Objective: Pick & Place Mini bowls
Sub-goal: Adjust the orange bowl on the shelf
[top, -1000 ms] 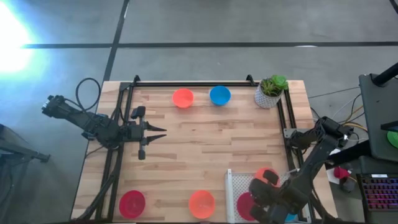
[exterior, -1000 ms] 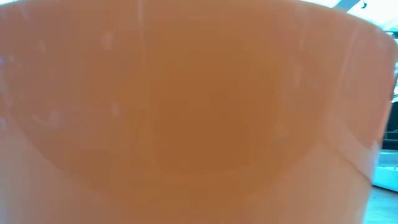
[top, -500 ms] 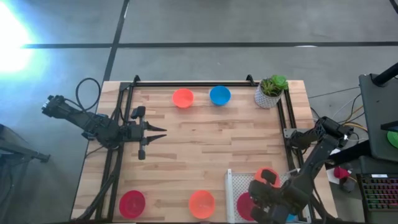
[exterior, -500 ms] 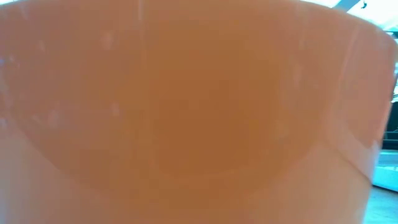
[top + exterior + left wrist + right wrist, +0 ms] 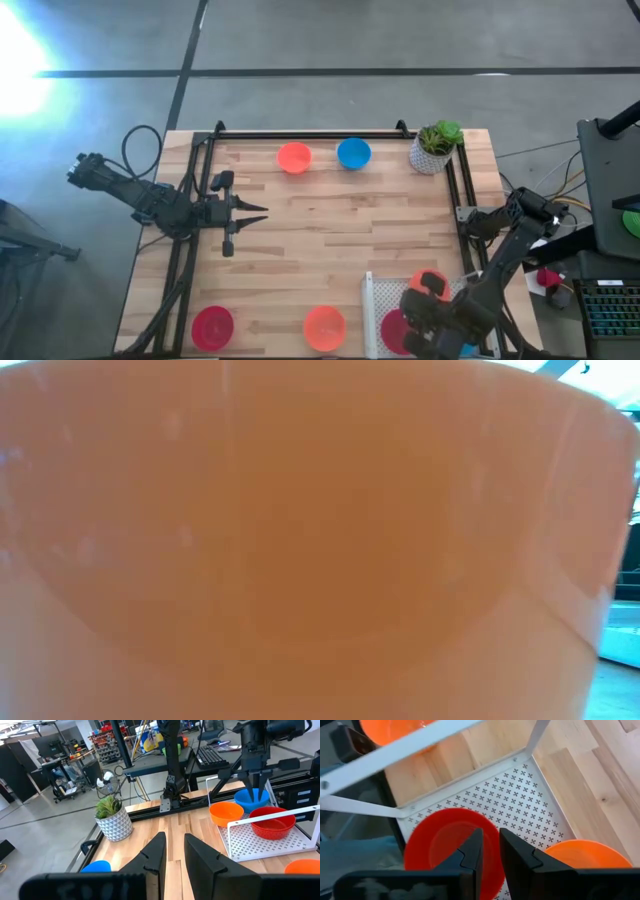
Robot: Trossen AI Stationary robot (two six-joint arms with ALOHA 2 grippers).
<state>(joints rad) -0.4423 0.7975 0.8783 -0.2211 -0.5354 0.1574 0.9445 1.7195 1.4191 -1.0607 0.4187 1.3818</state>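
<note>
Overhead, the slatted wooden counter (image 5: 330, 260) carries round plastic bowls. Taking the white perforated rack (image 5: 372, 300) as the landmark, an orange bowl (image 5: 324, 327) sits just beside it, a red bowl (image 5: 212, 325) farther along the same edge, and a red-orange bowl (image 5: 294, 157) and a blue bowl (image 5: 353, 153) lie well apart from it at the far edge, near a potted plant (image 5: 436, 146). The right pincer (image 5: 425, 325) hangs over the rack, above a red bowl (image 5: 393, 330). The left pincer (image 5: 255, 215) waits well away from the rack.

At counter level, smooth orange plastic (image 5: 300, 540) fills the picture.

From the left wrist, that pincer's fingers (image 5: 155, 852) stand slightly apart, empty; the rack (image 5: 260, 837) holds a glossy red bowl (image 5: 272, 822).

From the right wrist, narrowly parted fingers (image 5: 472, 847) hover over the red bowl (image 5: 437, 840) on the cross-punched sheet (image 5: 520, 805), gripping nothing.
</note>
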